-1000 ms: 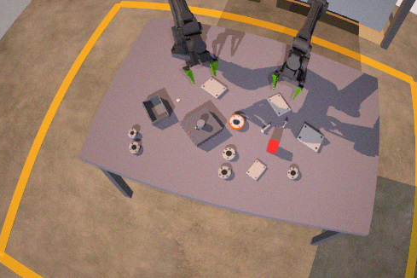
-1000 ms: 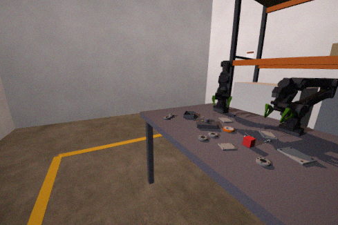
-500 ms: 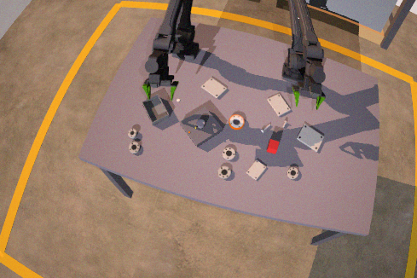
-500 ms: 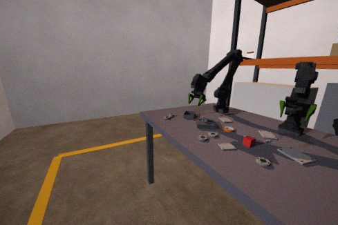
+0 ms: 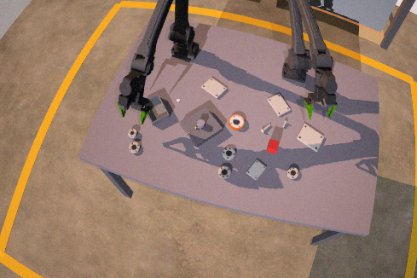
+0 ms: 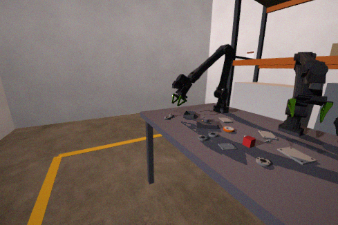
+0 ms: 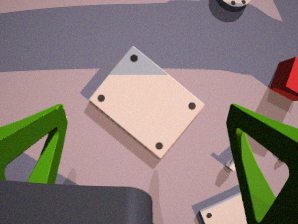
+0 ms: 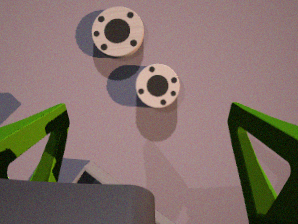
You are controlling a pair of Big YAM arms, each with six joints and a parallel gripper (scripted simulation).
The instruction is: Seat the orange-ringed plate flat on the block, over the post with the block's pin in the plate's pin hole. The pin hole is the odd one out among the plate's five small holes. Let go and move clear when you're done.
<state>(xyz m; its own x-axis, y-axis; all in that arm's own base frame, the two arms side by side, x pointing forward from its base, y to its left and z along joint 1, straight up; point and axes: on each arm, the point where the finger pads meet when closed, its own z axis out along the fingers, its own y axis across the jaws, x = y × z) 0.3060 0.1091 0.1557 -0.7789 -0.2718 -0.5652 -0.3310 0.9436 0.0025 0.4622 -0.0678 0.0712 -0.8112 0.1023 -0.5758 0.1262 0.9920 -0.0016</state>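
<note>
The orange-ringed plate (image 5: 231, 120) (image 6: 228, 131) lies flat on the table beside the grey block (image 5: 209, 131) (image 6: 208, 125). The block's round post (image 5: 200, 123) stands bare, with a small yellow pin (image 5: 195, 128) beside it. The plate's small holes are too small to tell apart. My left gripper (image 5: 321, 116) (image 6: 307, 117) (image 7: 146, 113) is open and empty, above the table near a white rectangular plate. My right gripper (image 5: 132, 118) (image 6: 176, 103) (image 8: 148, 112) is open and empty, above the table near two pale round flanges. Neither wrist view shows the orange-ringed plate or the block.
A grey open box (image 5: 159, 109) (image 6: 189, 115) stands beside the block. A red cube (image 5: 273, 146) (image 6: 249, 141) and small bolts (image 5: 265, 128) lie beyond the orange-ringed plate. Round flanges (image 8: 157, 100) (image 6: 263, 162) and rectangular plates (image 7: 145, 100) (image 5: 214, 87) lie around the table.
</note>
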